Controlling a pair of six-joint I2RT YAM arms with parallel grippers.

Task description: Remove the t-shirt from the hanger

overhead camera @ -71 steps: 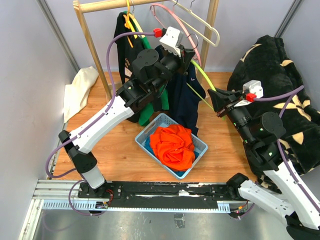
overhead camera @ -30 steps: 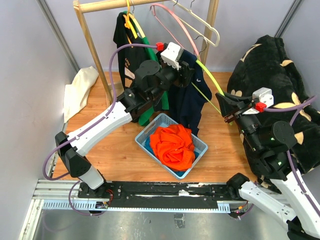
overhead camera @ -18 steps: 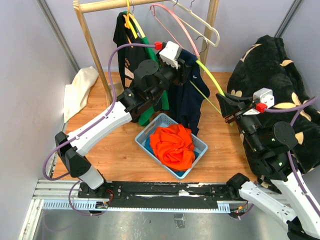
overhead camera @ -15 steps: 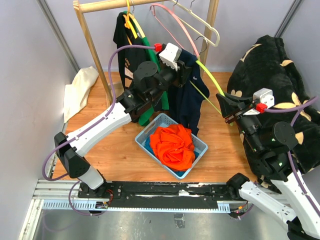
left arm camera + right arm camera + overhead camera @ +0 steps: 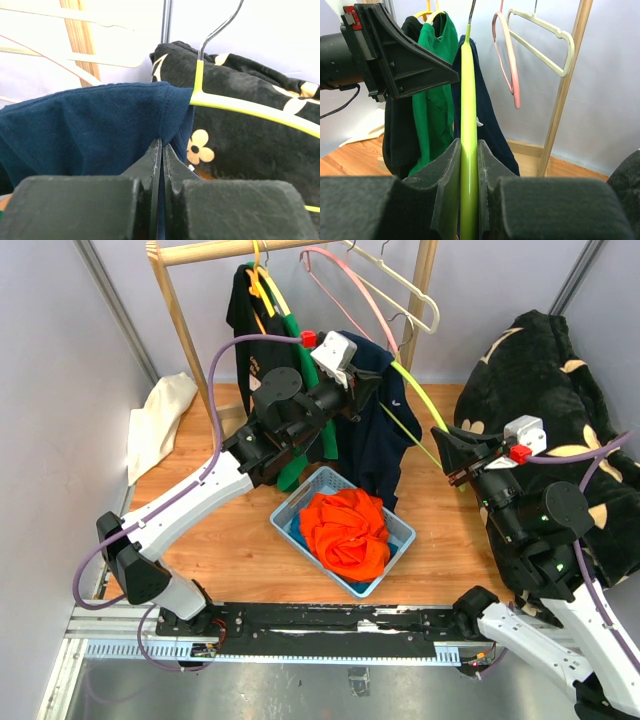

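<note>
Change since earlier: your left gripper [image 5: 161, 152] is shifting slightly leftward along the wooden rack [image 5: 185, 350], and its jaws are staying closed together.
Left gripper: you are pinching the stitched edge of the navy t-shirt [image 5: 90, 125], just beside the hanger's neck.
Right gripper [image 5: 468, 160]: you are clamping the bare arm of the yellow-green hanger [image 5: 468, 90], holding it out to the right of the rack.
T-shirt location: it is draping over the far arm of the hanger, between your two grippers, and trailing down behind the blue basket [image 5: 290, 510].
Hanger hook: it is pointing up against the wall; whether it is resting on the rail, you cannot tell.
Done so far: you are gripping both garment and hanger, and one hanger arm is showing bare.
Left to do: the shirt is riding on the other arm, so it is not fully off yet; by judgement, you are facing the pull that slides the fabric clear of the hanger.
Progress estimate: you are sitting at the early-to-middle stage, with separation already begun.
</note>
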